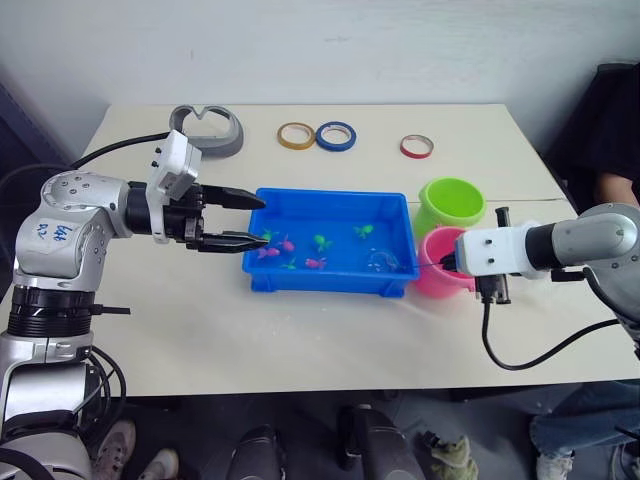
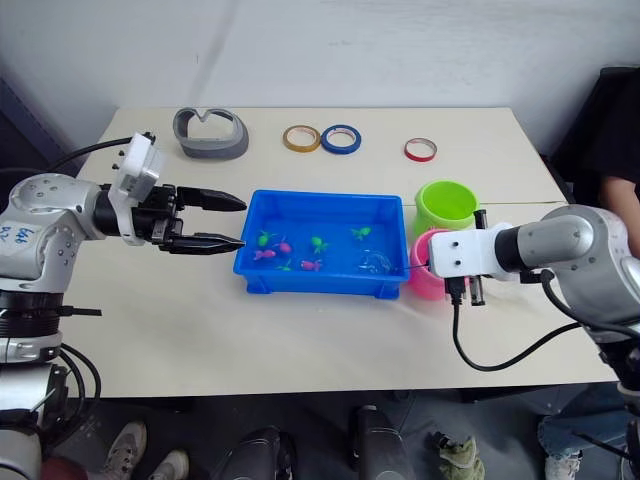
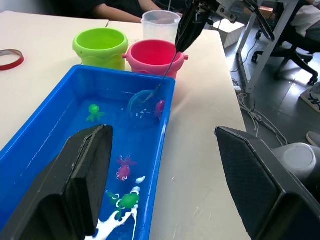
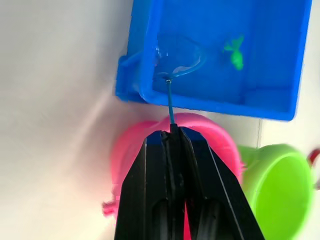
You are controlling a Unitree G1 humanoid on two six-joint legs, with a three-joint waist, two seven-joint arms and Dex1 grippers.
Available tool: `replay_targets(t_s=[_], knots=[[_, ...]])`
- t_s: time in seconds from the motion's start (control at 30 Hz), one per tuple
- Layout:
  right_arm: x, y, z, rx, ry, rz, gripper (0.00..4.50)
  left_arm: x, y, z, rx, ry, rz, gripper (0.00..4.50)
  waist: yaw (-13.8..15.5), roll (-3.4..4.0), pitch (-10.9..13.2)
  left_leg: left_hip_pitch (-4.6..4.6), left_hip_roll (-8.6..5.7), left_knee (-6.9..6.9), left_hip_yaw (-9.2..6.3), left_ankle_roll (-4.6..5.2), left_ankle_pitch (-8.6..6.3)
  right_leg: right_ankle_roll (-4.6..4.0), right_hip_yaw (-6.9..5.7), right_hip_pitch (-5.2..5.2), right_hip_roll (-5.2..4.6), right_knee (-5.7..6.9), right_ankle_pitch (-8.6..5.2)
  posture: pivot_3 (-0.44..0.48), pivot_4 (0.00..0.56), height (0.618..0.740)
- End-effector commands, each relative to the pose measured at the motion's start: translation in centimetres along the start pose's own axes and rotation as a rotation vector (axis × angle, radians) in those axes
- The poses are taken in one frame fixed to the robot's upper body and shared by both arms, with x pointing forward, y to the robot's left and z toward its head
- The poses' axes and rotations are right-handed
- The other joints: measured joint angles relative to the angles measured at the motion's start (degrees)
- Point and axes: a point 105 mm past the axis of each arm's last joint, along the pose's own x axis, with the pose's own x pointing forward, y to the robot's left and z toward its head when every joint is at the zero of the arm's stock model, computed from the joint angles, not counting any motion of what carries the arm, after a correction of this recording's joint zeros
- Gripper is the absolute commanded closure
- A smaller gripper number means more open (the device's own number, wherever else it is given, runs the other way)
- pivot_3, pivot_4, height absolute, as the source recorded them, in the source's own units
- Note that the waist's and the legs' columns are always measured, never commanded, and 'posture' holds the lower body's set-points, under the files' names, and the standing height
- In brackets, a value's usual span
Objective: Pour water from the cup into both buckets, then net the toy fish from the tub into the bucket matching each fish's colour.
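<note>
Netting stage. Right gripper (image 4: 172,131) pinched on net (image 4: 176,57) handle, hoop dipped in tub (image 1: 330,204) right end, frame centre. Left gripper (image 1: 245,220) spread wide, empty. Fish (image 1: 288,243) all in tub; pink bucket (image 3: 152,52), green bucket (image 3: 99,41) look fishless.

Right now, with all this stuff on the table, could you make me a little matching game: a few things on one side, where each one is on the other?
Things:
1. net hoop
2. clear cup
3. left end effector
4. red tape ring

Places:
A. open, at the tub's end farthest from the buckets
B. behind the pink bucket in the left wrist view
C. dipped in the tub's water at the bucket end
D. on the table beyond the green bucket

Pairs: 1-C, 2-B, 3-A, 4-D
</note>
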Motion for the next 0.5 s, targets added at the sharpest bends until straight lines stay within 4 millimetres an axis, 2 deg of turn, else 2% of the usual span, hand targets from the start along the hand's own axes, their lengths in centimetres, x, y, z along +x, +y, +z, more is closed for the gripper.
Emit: replay_targets(t_s=[0.03, 0.2, 0.5], knots=[[-0.81, -0.17, 0.58, 0.148, -0.044, -0.027, 4.5, -0.45, 0.04, 0.88, 0.043, -0.009, 0.015, 0.9, 0.01, 0.0, 0.0, -0.02, 0.0, -0.01, -0.01, 0.0, 0.0, 0.0, -0.01, 0.0, 0.0, -0.01, 0.0, 0.0, 0.15, 0.727], [-1.05, -0.11, 0.65, 0.332, -0.081, -0.023, 4.5, -0.56, 0.05, 0.8, 0.042, -0.004, 0.02, 0.9, -0.01, 0.0, 0.0, -0.01, -0.02, -0.01, 0.0, 0.05, -0.03, 0.0, -0.04, 0.0, 0.0, -0.04, 0.0, 0.0, 0.15, 0.727], [-1.02, 0.28, 1.13, 0.556, -0.159, -0.004, 4.5, -0.71, 0.09, 0.84, 0.046, 0.001, 0.021, 0.9, -0.03, 0.0, 0.0, -0.03, -0.02, -0.04, -0.01, 0.06, -0.04, 0.0, -0.03, 0.0, 0.01, -0.07, 0.0, 0.0, 0.15, 0.727]])
